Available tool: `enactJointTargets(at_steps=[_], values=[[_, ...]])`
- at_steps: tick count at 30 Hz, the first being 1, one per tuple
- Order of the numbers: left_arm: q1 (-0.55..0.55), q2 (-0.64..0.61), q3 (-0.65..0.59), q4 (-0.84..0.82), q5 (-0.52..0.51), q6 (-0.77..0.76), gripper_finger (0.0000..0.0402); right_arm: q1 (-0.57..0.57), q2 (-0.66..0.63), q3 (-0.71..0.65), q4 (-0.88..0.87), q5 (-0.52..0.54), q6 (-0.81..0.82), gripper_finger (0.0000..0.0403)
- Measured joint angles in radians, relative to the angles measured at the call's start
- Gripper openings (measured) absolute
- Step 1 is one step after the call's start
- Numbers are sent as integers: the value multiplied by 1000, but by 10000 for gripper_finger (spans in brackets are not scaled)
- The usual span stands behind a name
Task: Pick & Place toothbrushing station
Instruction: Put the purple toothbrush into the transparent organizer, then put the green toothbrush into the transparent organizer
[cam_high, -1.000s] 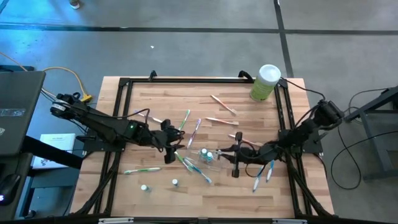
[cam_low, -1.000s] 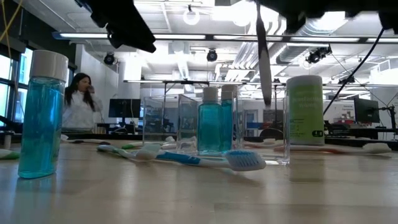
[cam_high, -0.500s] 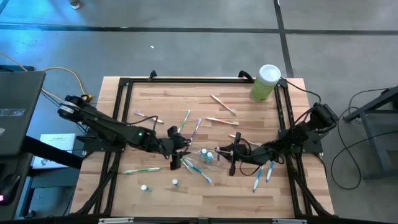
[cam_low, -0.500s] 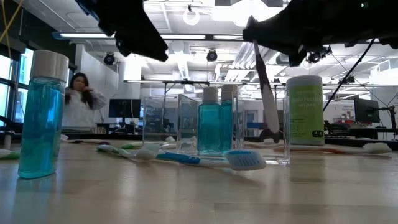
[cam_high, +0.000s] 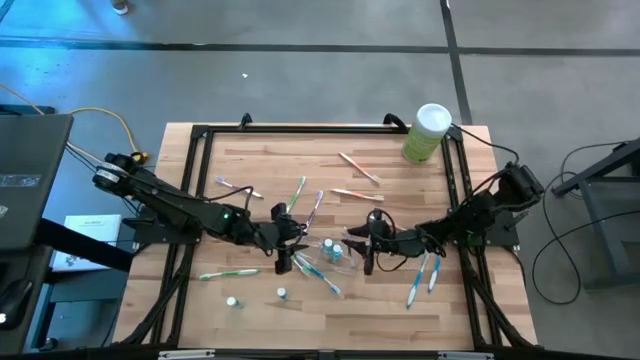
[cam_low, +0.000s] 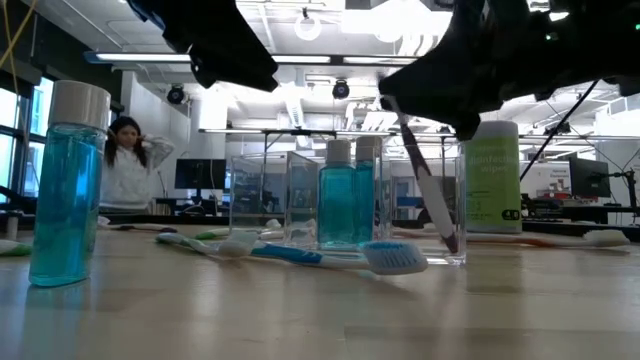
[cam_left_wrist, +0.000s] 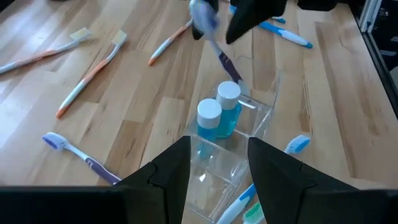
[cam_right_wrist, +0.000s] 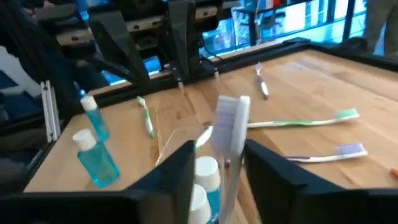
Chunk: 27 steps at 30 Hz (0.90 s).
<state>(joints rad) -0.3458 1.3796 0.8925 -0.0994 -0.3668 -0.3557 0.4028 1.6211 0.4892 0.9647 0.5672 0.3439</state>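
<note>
Clear plastic cup (cam_high: 341, 256) sits mid-tabletop (cam_high: 300, 150) with two small teal bottles (cam_left_wrist: 217, 115), white caps on, standing upright inside.

Right tool (cam_high: 368, 262) is directly over the cup's right end with a toothbrush (cam_low: 425, 185) in its jaw gap. Can't tell if it is clamped on the handle or has let go.
- Low view: the brush leans, lower end down inside the cup near the right wall, upper end lost in the dark tool body.
- Right wrist view: the bristle head (cam_right_wrist: 229, 134) points up between the jaws, with the cup and bottle caps just below.
- High view: the brush itself is partly hidden under the tool.

Left tool (cam_high: 283, 262) has its jaws apart and holds nothing.
- High view puts it just beside the cup's left end.
- Low view shows it well above the tabletop, clear of the cup.
- Left wrist view looks down past the jaws onto the cup's near corner, with the right tool at the far side.

Loose toothbrushes are scattered on the tabletop around the cup, and a blue one (cam_low: 330, 257) lies just in front of it in the low view.

Two more small teal bottles stand near the front edge (cam_high: 232, 301), and one looms large in the low view. Pale-green canister (cam_high: 428, 133) stands at the back right corner.

The low view shows a person (cam_low: 125, 165) in the room behind.
</note>
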Motion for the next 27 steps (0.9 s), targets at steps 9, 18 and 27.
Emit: enactJointTargets(at_steps=[9, 18, 27], values=[[-5, 0, 0, -1, 0, 0, 155, -3, -38, 0, -26, 76, -137, 250], [-41, 0, 0, -27, 34, -3, 155, 55, -186, 0, -173, 166, -237, 263], [-106, -9, 0, -366, 57, -53, 155, 103, -235, 0, -270, 166, -209, 263]])
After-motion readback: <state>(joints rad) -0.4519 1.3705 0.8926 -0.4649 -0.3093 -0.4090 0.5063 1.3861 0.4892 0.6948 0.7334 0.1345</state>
